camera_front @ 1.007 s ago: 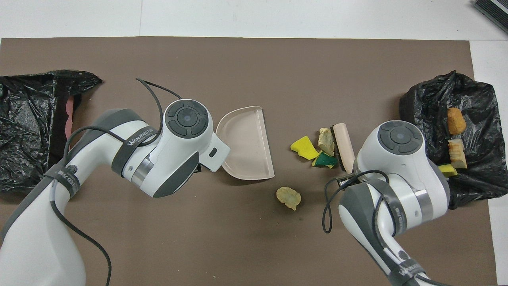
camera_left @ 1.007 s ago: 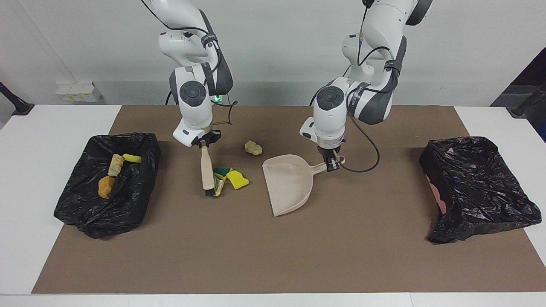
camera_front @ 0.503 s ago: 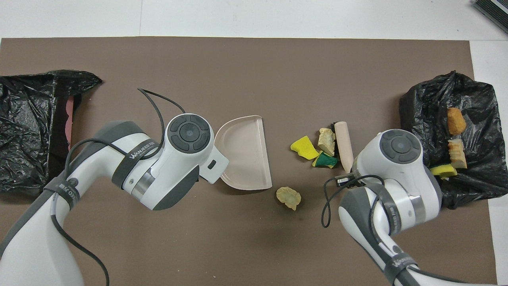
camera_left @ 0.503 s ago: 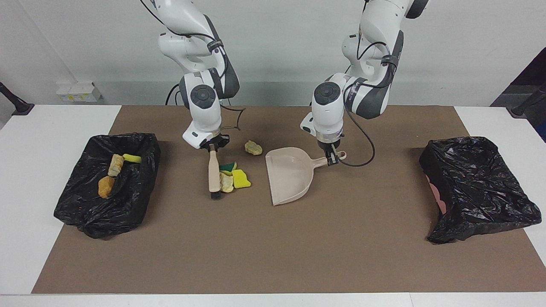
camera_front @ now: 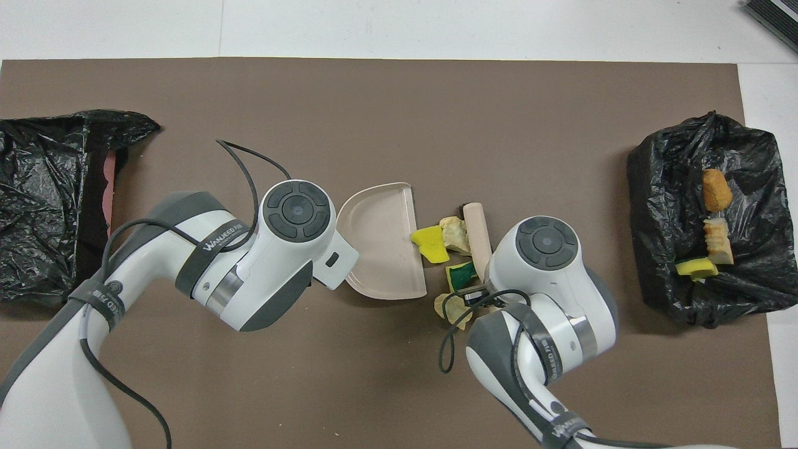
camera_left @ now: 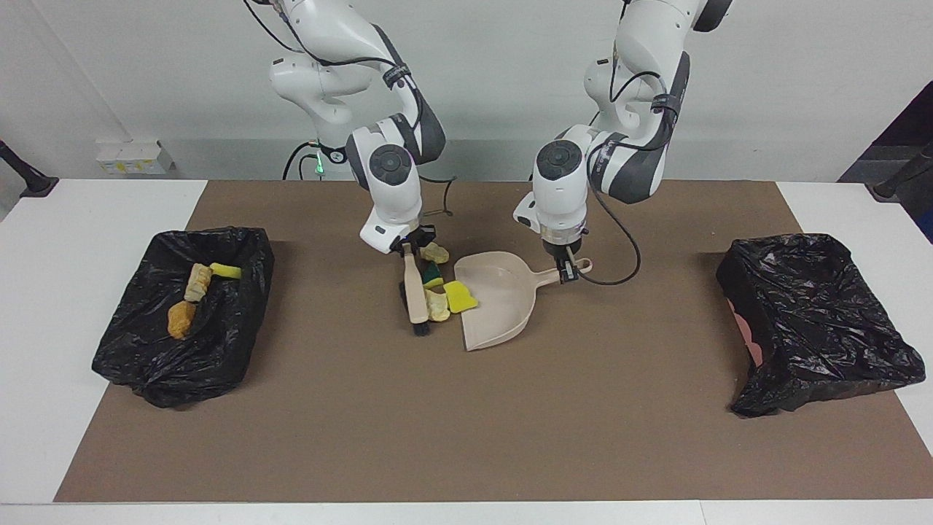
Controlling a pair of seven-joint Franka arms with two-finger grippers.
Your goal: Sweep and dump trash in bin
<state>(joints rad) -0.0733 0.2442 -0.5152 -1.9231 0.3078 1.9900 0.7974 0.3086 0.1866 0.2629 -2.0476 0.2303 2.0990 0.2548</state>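
My right gripper (camera_left: 408, 248) is shut on the handle of the beige brush (camera_left: 416, 293), whose bristles rest on the mat. Between the brush and the beige dustpan (camera_left: 499, 295) the trash is bunched. A yellow sponge piece (camera_left: 461, 297) lies at the pan's mouth, with a cream chunk (camera_left: 437, 306), a green-backed sponge (camera_left: 433, 277) and a tan chunk (camera_left: 436, 253) close by. My left gripper (camera_left: 567, 275) is shut on the dustpan's handle. In the overhead view the wrists hide both grippers, while the dustpan (camera_front: 380, 240) and brush (camera_front: 477, 226) show.
A black-bagged bin (camera_left: 146, 364) at the right arm's end of the table holds three scraps. A second black-bagged bin (camera_left: 816, 313) sits at the left arm's end. A brown mat (camera_left: 466, 423) covers the table between them.
My right arm has swept the brush and the scraps sideways up to the dustpan, reaching the lone tan chunk. The dustpan shifted slightly toward the robots, then stayed put.
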